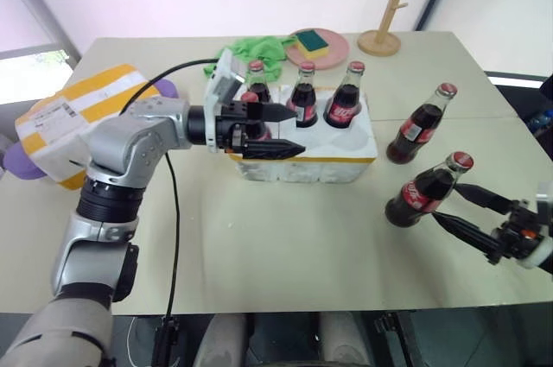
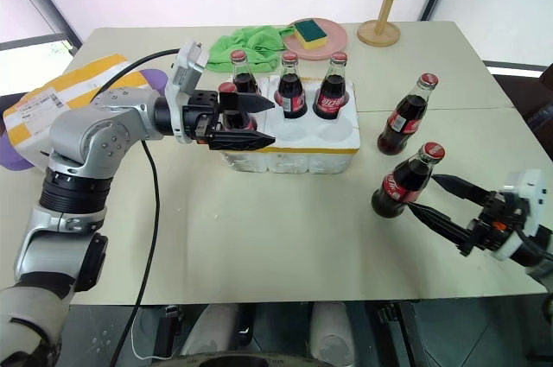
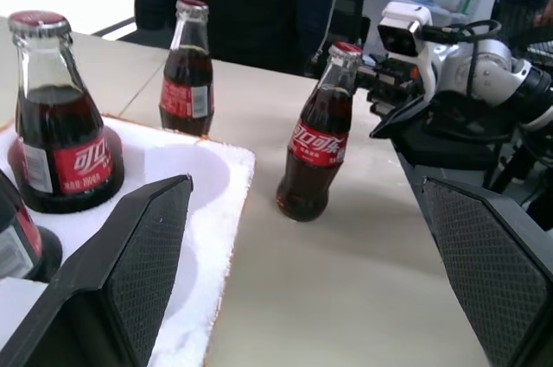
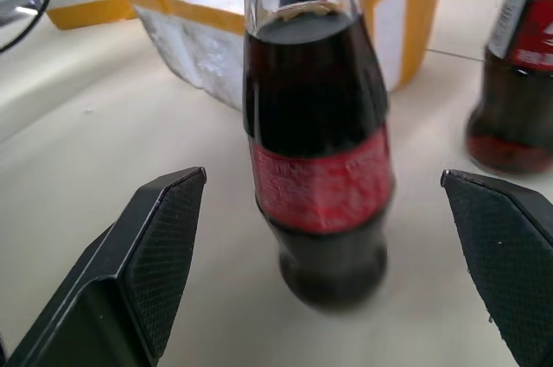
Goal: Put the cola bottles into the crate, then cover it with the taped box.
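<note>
The taped box [image 1: 73,121], white foam banded in yellow tape with a shipping label, lies at the table's [image 1: 285,246] 9 o'clock edge. The left gripper [image 1: 281,131], jaws wide and empty, hovers over the crate [image 1: 346,155], a low white foam block with round holes and yellow band. Four cola bottles [image 1: 346,99] stand in it; labels carry white script, unreadable. At 3 o'clock, two bottles stand on bare tabletop. The right gripper [image 2: 428,197], jaws spread, brackets the nearer bottle [image 2: 404,180] without contact.
</note>
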Action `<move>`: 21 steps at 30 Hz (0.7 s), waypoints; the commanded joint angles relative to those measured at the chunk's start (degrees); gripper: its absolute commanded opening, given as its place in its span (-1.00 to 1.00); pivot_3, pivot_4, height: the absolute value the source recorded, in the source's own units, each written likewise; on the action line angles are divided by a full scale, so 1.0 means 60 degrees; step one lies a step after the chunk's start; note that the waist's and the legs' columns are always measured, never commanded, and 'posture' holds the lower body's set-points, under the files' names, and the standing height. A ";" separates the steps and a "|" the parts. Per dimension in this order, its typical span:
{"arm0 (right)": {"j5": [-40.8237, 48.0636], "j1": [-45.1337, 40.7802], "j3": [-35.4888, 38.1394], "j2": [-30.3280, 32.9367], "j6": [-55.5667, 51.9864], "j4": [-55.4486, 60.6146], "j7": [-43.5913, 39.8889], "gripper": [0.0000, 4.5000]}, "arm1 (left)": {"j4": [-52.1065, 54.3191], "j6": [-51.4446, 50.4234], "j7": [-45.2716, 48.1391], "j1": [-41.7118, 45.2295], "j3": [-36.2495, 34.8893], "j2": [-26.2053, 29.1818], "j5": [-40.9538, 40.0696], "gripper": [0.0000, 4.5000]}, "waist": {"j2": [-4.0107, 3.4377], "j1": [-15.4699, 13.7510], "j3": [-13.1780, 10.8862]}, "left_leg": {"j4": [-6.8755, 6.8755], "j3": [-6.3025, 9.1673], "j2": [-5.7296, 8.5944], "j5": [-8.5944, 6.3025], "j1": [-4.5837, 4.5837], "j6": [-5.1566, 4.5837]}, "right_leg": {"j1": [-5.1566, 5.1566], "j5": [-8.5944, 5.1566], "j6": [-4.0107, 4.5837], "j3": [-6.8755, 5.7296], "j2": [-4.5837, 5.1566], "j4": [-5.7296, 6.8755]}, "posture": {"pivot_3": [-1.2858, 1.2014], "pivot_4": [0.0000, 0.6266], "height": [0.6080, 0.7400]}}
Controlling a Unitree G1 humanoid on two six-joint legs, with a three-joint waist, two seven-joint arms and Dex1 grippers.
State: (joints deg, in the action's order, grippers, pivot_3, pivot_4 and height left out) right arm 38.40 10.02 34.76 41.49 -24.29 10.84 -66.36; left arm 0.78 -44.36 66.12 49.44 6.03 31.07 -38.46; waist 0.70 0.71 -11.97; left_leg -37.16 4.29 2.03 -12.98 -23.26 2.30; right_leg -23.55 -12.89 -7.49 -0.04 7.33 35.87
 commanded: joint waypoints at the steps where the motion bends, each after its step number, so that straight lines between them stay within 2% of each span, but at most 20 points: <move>1: 0.0029 -0.0239 -0.0224 0.0026 0.0244 0.0159 0.0181 1.00 | 0.0384 0.0109 -0.0005 -0.0043 -0.0198 0.0070 -0.0012 0.97 | 0.0000 -0.0008 0.0000 | 0.0000 0.0001 0.0000 0.0000 -0.0001 0.0000 | 0.0000 0.0000 0.0000 -0.0001 0.0000 -0.0001 | 0.03 -0.52 1.00; 19: -0.0325 -0.1851 -0.2126 0.0101 0.0278 -0.0803 0.0493 1.00 | 0.0700 0.0035 -0.0232 -0.0127 -0.0385 0.0242 -0.0018 0.97 | 0.0001 -0.0005 0.0000 | 0.0002 0.0010 0.0000 0.0000 -0.0004 -0.0001 | 0.0000 0.0000 -0.0001 -0.0010 0.0000 -0.0004 | 0.03 -0.52 1.00; 21: -0.0365 -0.2002 -0.2181 0.0104 0.0307 -0.0932 0.0530 0.76 | 0.0720 0.0023 -0.0269 -0.0137 -0.0419 0.0280 -0.0030 1.00 | 0.0001 -0.0006 0.0000 | 0.0002 0.0009 0.0001 0.0000 -0.0005 -0.0001 | -0.0001 0.0001 -0.0001 -0.0010 0.0000 -0.0005 | 0.03 -0.52 1.00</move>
State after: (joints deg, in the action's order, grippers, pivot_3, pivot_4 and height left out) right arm 36.09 -1.25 21.44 41.59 -23.24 4.91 -63.11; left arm 3.27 -44.52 64.69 48.28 5.50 32.22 -38.13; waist 0.70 0.67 -11.97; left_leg -37.15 4.35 2.04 -12.98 -23.28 2.30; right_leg -23.56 -12.89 -7.50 -0.10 7.33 35.83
